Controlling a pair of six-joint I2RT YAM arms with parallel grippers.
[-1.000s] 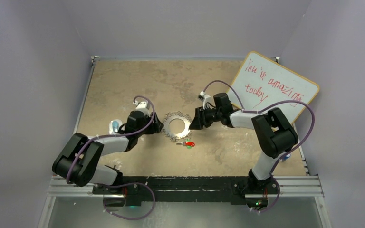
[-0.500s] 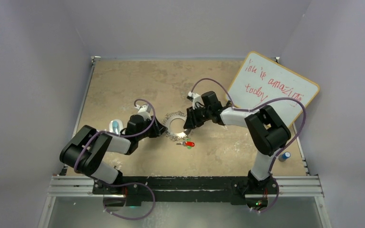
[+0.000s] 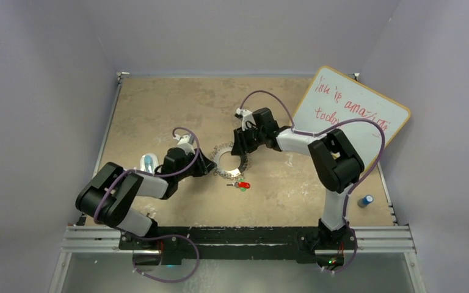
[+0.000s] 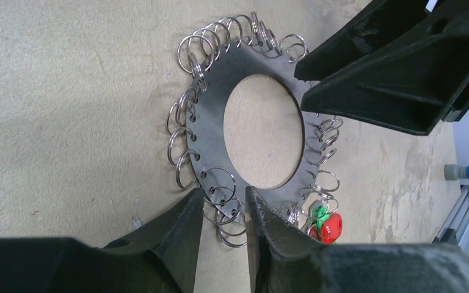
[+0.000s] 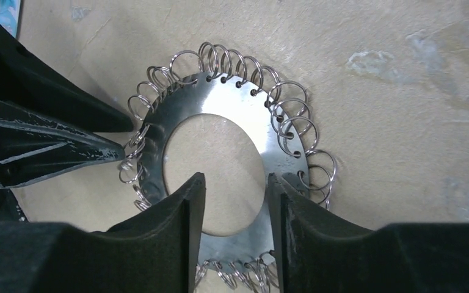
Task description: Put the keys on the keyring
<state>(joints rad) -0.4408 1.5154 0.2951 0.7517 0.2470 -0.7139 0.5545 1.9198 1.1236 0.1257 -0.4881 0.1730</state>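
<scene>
The keyring (image 3: pixel 229 162) is a flat silvery plate (image 4: pixel 210 122) with a wide round hole and a fringe of small loops, lying on the table. My left gripper (image 4: pixel 224 198) is at its near-left rim, jaws narrowly apart, astride a few loops. The right gripper (image 5: pixel 236 183) is open above the ring (image 5: pixel 232 101), one fingertip over the hole, the other over the band. The keys (image 3: pixel 242 185), one red-headed (image 4: pixel 331 226) and one green-headed (image 4: pixel 319 213), lie beside the ring's near rim among its loops. In the top view, the left gripper (image 3: pixel 209 166) and right gripper (image 3: pixel 239 151) face each other across the ring.
A whiteboard (image 3: pixel 354 113) with red writing leans at the back right. A small blue-capped cylinder (image 3: pixel 364 200) lies near the right edge. A clear bluish object (image 3: pixel 148 162) sits beside the left forearm. Walls close in the table on three sides.
The right gripper moved left and farther back, ending over the ring. My left jaws narrowed round the rim loops. The blue-capped cylinder came fully into view.
</scene>
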